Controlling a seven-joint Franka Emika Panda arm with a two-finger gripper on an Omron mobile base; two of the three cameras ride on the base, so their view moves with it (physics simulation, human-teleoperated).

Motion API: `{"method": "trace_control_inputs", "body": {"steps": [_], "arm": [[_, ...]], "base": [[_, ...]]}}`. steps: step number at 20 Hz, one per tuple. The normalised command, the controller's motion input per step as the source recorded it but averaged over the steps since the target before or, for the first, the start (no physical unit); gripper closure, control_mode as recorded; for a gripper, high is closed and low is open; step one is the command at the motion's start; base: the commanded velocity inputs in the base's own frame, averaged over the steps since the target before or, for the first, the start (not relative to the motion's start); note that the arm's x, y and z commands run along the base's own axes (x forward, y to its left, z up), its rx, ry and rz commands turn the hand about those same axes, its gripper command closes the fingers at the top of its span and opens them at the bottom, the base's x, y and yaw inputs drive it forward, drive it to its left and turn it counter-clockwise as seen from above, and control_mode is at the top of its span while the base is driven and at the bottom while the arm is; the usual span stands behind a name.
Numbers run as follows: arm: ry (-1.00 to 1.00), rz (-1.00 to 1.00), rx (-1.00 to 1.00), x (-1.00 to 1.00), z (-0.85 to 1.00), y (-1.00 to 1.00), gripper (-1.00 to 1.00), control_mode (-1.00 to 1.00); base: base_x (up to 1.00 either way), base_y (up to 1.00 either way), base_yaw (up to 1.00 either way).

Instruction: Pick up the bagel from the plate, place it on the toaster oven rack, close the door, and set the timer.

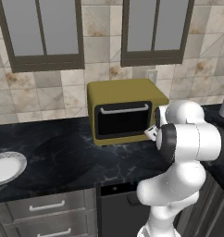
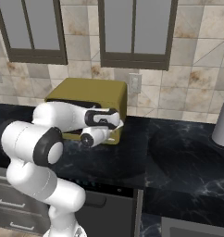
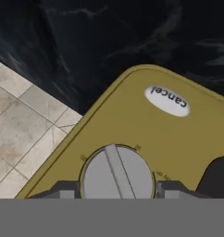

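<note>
Tool (image 3: 117, 190) astride toaster oven (image 1: 125, 95) knob (image 3: 117, 176), black counter (image 1: 77, 157).

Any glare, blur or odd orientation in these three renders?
Left base view: toaster oven evenly lit, its door shut and dark. Right base view: arm hides the oven front. Hand view: rolled, "cancel" button reads upside down; knob sharp between the fingertips.

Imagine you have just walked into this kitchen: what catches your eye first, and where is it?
The olive-yellow toaster oven stands on the black marble counter against the tiled wall, its dark door shut. The white arm reaches to its right side, where the gripper straddles a round grey timer knob above an oval cancel button. A patterned plate sits far left.
</note>
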Motion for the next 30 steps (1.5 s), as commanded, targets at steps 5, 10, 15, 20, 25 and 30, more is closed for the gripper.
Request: {"method": "trace_control_inputs", "body": {"steps": [5,10,15,20,25,30], "arm": [[0.44,-0.24,0.7,0.0,0.0,-0.38,1.0,-1.0],[0.41,-0.24,0.76,-0.01,0.0,-0.49,1.0,-1.0],[0.39,-0.22,0.86,-0.01,0.0,-0.58,1.0,-1.0],[0.42,-0.22,0.92,0.0,0.0,-0.59,1.0,-1.0],[0.42,-0.25,0.97,-0.05,0.0,-0.66,1.0,-1.0],[0.35,-0.24,1.0,-0.24,0.0,-0.78,1.0,-1.0]], "base": [[0.0,0.0,0.0],[0.0,0.0,0.0],[0.0,0.0,0.0],[0.0,0.0,0.0],[0.0,0.0,0.0],[0.0,0.0,0.0]]}}
